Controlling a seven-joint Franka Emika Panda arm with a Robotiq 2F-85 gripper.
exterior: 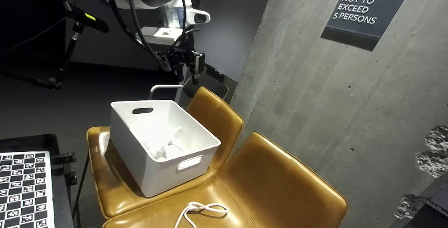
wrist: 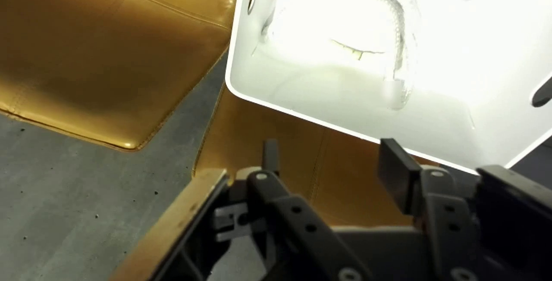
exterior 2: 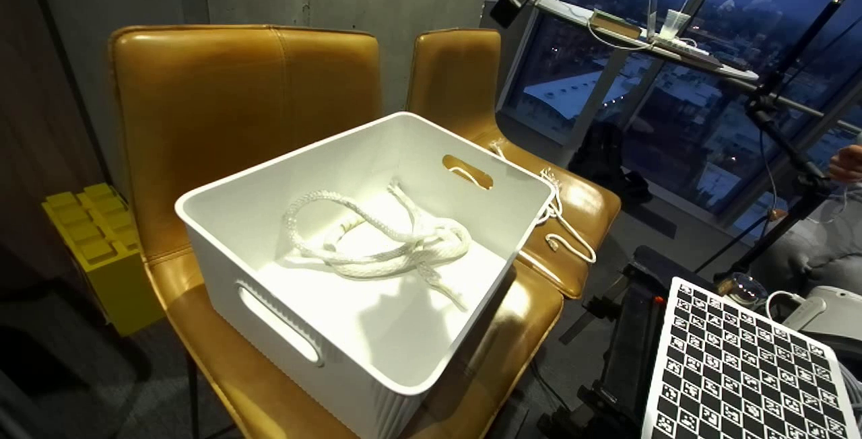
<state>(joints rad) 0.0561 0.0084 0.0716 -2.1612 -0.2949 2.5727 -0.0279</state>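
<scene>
The claw [wrist: 332, 160] is released: its fingers stand apart, holding nothing. In the wrist view it hovers over the brown chair [exterior: 214, 112], near the rim of the white box [exterior: 131, 147]. The step in hand seems a free hover; to reach inside, the next move would call for crossing this rim, then lowering. The box, on the chair seat, contains a thick white rope [exterior 2: 419, 245], loosely looped. Farther, a thinner cord [exterior: 194, 205] lies on the neighbouring chair [exterior: 280, 175].
</scene>
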